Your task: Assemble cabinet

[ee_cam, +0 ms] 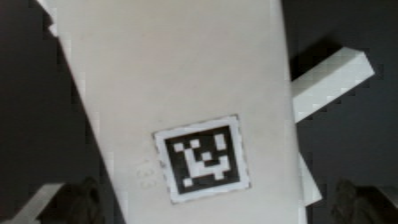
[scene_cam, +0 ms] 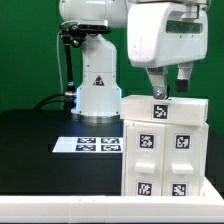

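Observation:
The cabinet (scene_cam: 163,150) is a tall white box standing upright at the exterior view's right, with two tall panels side by side on its front, each with two tags. A tagged white top panel (scene_cam: 160,108) lies on it. My gripper (scene_cam: 172,93) hangs right over that top, its fingers (scene_cam: 160,88) reaching down to it. In the wrist view the top panel (ee_cam: 187,110) with its tag (ee_cam: 201,158) fills the frame, turned at a slant to my gripper (ee_cam: 214,208). The dark fingertips (ee_cam: 63,205) stand at either side of the panel with thin dark gaps, open around it.
The marker board (scene_cam: 88,145) lies flat on the black table (scene_cam: 40,140) to the exterior view's left of the cabinet. The robot's white base (scene_cam: 97,85) stands behind it. A white edge (ee_cam: 333,72) shows beside the panel in the wrist view.

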### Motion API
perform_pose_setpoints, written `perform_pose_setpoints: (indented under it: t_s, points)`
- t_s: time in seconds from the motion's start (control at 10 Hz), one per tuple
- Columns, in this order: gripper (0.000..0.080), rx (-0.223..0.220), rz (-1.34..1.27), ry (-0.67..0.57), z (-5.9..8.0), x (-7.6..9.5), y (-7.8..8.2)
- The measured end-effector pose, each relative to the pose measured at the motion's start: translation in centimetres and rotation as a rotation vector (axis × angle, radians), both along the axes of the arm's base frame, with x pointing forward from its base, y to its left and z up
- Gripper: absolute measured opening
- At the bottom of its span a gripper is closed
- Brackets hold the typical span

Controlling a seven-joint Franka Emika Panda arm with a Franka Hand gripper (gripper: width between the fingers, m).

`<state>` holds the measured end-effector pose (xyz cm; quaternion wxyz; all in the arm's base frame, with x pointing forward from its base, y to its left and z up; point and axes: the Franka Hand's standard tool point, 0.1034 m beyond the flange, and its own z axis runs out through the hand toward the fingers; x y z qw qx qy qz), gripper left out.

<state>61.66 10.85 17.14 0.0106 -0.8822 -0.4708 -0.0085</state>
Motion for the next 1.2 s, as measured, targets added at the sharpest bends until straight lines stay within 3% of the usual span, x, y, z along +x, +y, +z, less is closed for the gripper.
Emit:
perform_pose_setpoints:
  t_s: [0.7, 0.8, 1.2]
  points:
    - [0.0648, -0.007, -0.044, 0.024, -1.5, -0.2, -1.1]
    - [0.0547, -0.007, -0.045, 0.024, -1.5, -0.2, -1.2]
    - [0.0550, -0.007, -0.295, 0.029, -1.5, -0.2, -1.2]
